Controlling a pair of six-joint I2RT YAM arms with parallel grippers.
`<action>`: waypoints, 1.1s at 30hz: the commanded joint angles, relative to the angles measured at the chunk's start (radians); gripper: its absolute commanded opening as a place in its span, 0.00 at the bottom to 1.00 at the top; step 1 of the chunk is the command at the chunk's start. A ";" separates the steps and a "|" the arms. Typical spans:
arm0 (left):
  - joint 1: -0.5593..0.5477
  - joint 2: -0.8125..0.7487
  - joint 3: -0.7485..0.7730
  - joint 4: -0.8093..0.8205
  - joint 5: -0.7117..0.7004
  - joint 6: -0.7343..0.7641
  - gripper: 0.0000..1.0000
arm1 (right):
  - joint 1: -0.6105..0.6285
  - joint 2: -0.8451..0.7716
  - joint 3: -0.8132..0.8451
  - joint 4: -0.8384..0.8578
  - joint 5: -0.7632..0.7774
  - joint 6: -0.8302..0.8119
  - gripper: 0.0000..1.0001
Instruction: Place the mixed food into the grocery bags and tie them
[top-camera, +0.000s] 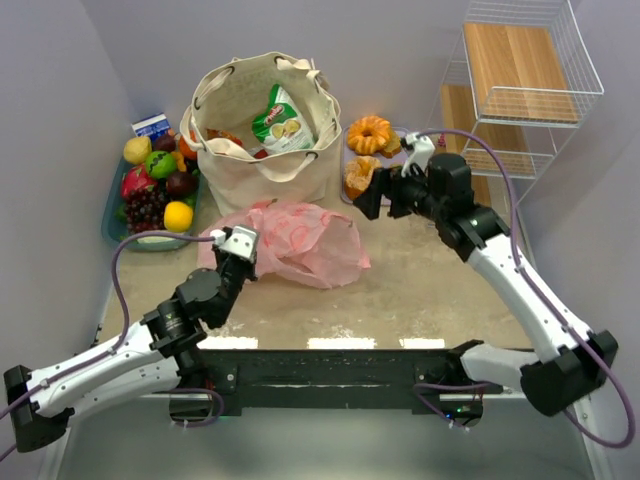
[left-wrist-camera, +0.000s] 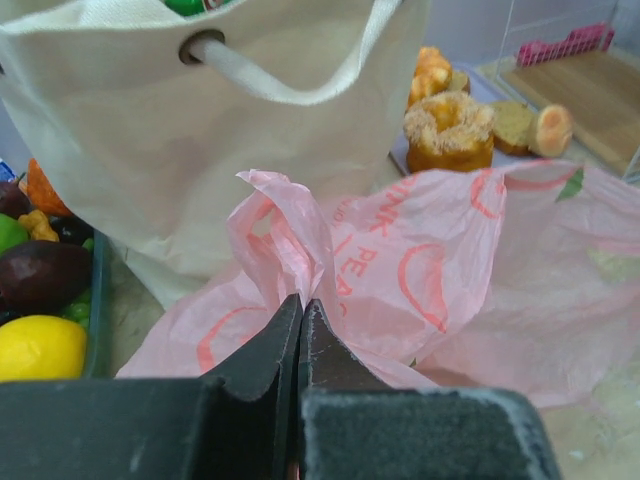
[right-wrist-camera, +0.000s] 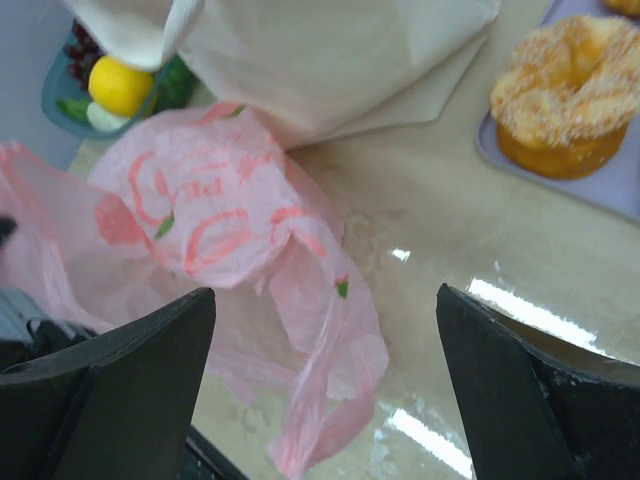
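Fruit (top-camera: 150, 185) fills a teal tray (top-camera: 110, 225) on the worktop (top-camera: 430, 290), just left of the canvas tote (top-camera: 265, 175). The tote stands upright with its mouth open. A green-and-white snack packet (top-camera: 283, 120) shows inside it, leaning against the tote's right wall, and more food lies low at the tote's left side, too hidden for us to name.

Directly in front of the tote is the pink bag (top-camera: 300, 240), held up at its left end by the left hand and touching the tote's base, its thin film crumpled and printed in red. At the bag's end in front of the tote's left corner we see the left hand (left-wrist-camera: 301, 305). Its fingers are pressed together, tips right at a twisted bunch of the pink film. Some of the film is caught between them.

To the right of the tote, an orange ring cake (top-camera: 369, 133) and a sugar-crusted ring pastry (top-camera: 360, 175) sit on a lilac tray (right-wrist-camera: 610, 195), outside both bags. The right hand (right-wrist-camera: 325, 300) hovers in front of that tray, near the tote's right corner, with its fingers spread wide and holding nothing. The pink bag's loose right end lies below it.

Well to the right of the tote stands a wire shelf (top-camera: 520, 80).
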 joint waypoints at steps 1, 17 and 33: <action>0.005 0.023 -0.055 0.121 -0.045 0.033 0.00 | -0.003 0.179 0.173 0.005 0.121 0.013 0.95; 0.005 -0.113 -0.287 0.325 -0.096 0.068 0.00 | -0.109 0.779 0.542 -0.047 0.342 -0.012 0.97; 0.005 -0.050 -0.243 0.313 -0.085 0.069 0.00 | -0.147 1.027 0.671 -0.012 0.222 0.002 0.50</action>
